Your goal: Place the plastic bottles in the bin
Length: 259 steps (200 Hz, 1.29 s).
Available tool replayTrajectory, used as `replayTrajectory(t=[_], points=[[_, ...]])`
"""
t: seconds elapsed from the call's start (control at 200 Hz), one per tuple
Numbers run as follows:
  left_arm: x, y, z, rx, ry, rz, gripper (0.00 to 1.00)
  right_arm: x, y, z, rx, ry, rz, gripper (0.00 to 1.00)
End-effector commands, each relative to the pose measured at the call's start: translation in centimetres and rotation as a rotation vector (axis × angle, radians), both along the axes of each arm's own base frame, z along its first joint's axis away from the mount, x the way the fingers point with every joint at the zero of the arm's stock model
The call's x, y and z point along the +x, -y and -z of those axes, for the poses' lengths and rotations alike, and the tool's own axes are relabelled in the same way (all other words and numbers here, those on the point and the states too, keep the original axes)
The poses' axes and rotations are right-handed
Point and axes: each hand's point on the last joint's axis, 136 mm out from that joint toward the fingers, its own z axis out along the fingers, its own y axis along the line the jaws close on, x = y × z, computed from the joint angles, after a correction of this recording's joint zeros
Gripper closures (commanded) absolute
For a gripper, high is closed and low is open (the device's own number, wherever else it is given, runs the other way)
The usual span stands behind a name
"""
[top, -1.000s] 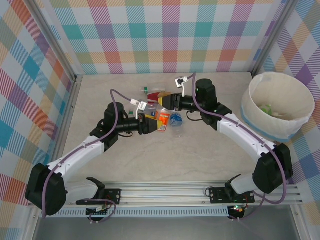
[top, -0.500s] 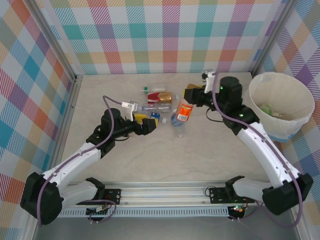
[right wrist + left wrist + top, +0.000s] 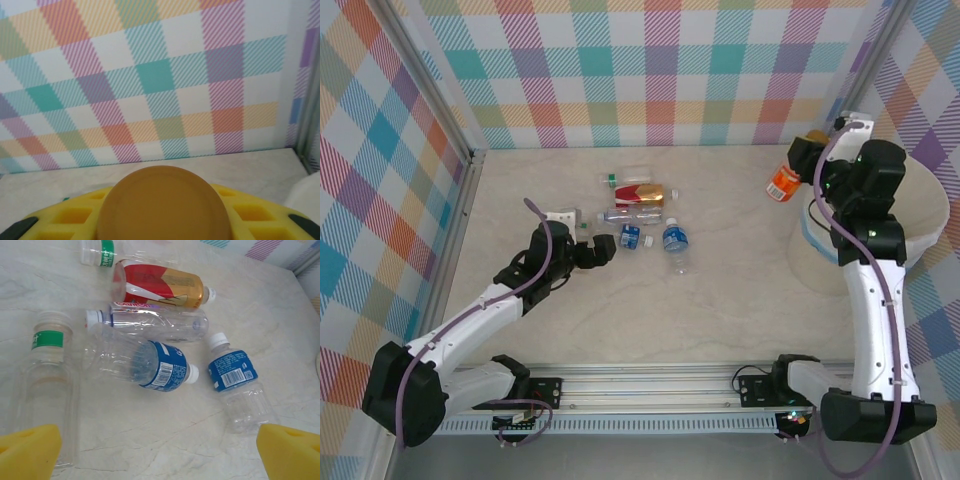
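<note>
**Right hand** (image 3: 802, 158): raised well above the table (image 3: 740, 300) and closed on an orange-labelled bottle (image 3: 783, 182), which hangs below and to the left of the fingers. The bin (image 3: 810, 255) stands just beneath and behind this hand. In the overhead view the bottle lies just left of the bin's rim; whether it is over the opening cannot be told. In the right wrist view the bottle's round brown end (image 3: 162, 202) sits between the yellow pads (image 3: 70, 215), gripped from both sides, with the checked wall (image 3: 150, 75) ahead.

**Left hand** (image 3: 603, 250): low over the table, fingers spread wide with nothing between them. Its fingertips (image 3: 27, 452) show at the lower corners of the left wrist view.

**Bottles ahead of the left hand**, all on the table:
- A clear green-banded bottle (image 3: 47, 370) lies just ahead of the fingertip at the left of the wrist view.
- A blue-labelled bottle (image 3: 150, 362) lies on its side ahead of the middle of the hand.
- A second blue-labelled bottle (image 3: 235, 380) lies just ahead of the other fingertip, its cap pointing away from the hand.
- Farther out lies a clear crushed bottle (image 3: 155, 322).
- Just beyond it lies a red-and-gold bottle (image 3: 160, 285).
- Farthest from the hand is a green-labelled bottle (image 3: 100, 252).
</note>
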Motion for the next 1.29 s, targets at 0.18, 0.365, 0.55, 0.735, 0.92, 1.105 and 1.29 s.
replayTrajectory(t=[0.18,0.365,0.55,0.735,0.92,1.105,1.29], points=[[0.2,-2.0,0.4,0.008,0.014,-0.079,0.00,-0.9,9.3,-4.0,-0.089,0.145,0.366,0.57],[-0.2,-1.8,0.1,-0.049,0.072,-0.037,0.00,-0.6,13.5,-1.0,-0.151,0.020,0.494,0.54],[-0.6,-1.3,0.0,-0.046,0.074,0.008,0.00,-0.7,15.7,2.1,-0.223,-0.095,0.591,0.52],[-0.8,-1.9,-0.4,-0.036,0.111,-0.001,0.00,-1.1,17.7,5.0,-0.367,-0.198,0.673,0.52],[-0.7,-2.7,-0.3,-0.030,0.105,-0.037,0.00,-1.5,20.2,7.9,-0.471,-0.350,0.780,0.44],[-0.9,-2.2,0.2,-0.047,0.076,-0.013,0.00,-0.3,19.5,9.6,-0.438,-0.439,0.695,0.28],[-0.9,-2.6,0.2,-0.053,0.077,-0.039,0.00,0.3,16.5,7.6,-0.308,-0.388,0.565,0.20]])
